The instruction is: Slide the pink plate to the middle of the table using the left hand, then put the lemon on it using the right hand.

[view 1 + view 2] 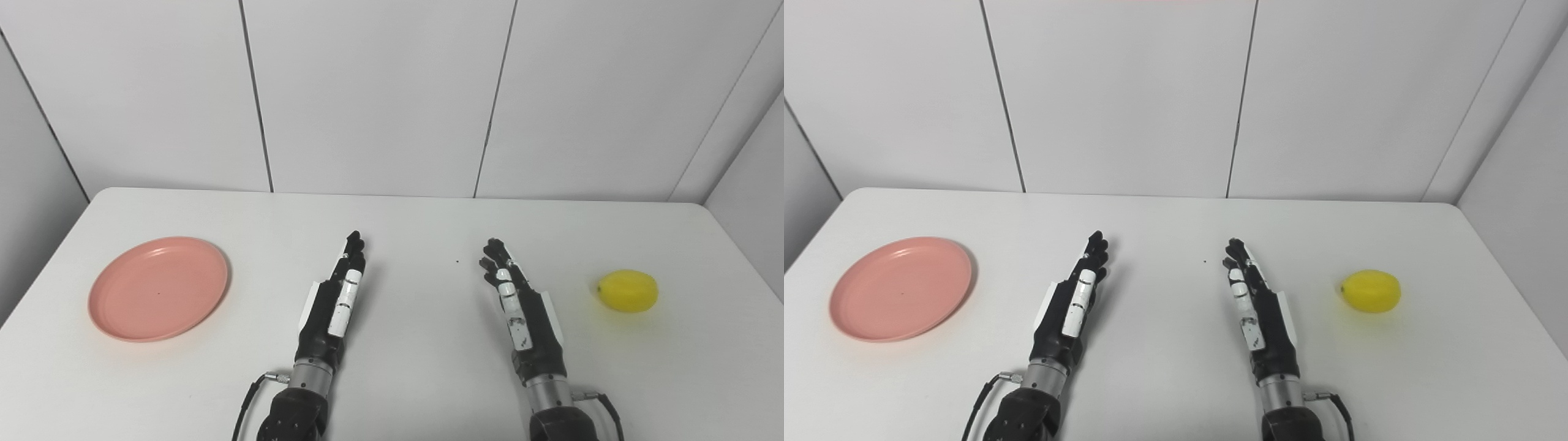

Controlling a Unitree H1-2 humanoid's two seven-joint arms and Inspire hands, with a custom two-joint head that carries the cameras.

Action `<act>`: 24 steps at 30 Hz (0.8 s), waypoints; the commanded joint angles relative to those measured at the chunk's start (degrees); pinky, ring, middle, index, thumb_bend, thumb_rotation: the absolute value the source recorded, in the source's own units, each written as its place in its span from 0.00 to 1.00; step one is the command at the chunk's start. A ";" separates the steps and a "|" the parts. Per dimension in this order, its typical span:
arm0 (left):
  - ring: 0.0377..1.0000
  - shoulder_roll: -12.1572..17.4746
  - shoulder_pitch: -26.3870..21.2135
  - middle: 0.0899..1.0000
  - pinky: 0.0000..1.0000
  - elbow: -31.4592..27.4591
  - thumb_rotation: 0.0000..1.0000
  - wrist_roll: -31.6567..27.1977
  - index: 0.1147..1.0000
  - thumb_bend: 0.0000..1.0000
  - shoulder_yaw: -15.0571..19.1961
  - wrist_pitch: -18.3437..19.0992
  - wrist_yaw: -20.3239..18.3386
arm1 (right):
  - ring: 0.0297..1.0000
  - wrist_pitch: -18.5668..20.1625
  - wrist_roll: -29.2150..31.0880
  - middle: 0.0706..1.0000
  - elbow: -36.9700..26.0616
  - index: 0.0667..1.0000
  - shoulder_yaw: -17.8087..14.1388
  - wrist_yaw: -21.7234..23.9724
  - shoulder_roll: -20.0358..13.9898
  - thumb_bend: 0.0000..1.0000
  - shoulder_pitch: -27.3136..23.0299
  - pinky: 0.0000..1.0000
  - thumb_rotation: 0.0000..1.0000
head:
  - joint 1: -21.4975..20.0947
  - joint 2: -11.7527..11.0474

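A pink plate (158,288) lies flat on the left side of the white table (404,226), with nothing on it. A yellow lemon (628,291) lies on the right side of the table. My left hand (334,303) rests near the table's middle, to the right of the plate and apart from it, fingers stretched forward, holding nothing. My right hand (520,306) rests to the left of the lemon and apart from it, fingers stretched forward, holding nothing. Both hands also show in the right eye view, left hand (1072,300) and right hand (1258,306).
White wall panels (380,92) stand behind the table's far edge. A tiny dark speck (457,261) lies on the table between the two hands. Grey side walls close in at the left and right.
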 commanded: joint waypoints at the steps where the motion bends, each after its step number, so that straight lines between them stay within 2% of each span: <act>1: 0.99 0.28 1.07 0.99 1.00 0.96 1.00 -0.08 0.97 0.53 -0.01 -0.96 -0.22 | 0.89 -0.16 0.06 0.91 -1.67 0.90 -0.22 -0.19 0.13 0.61 -1.14 0.91 1.00 | 0.00 -0.07; 24: 1.00 0.29 1.17 0.99 1.00 0.57 1.00 -0.42 0.98 0.54 0.01 -0.38 -0.54 | 0.90 -0.22 0.30 0.91 -1.79 0.91 -0.19 -0.25 0.52 0.60 -0.84 0.92 1.00 | -0.02 0.07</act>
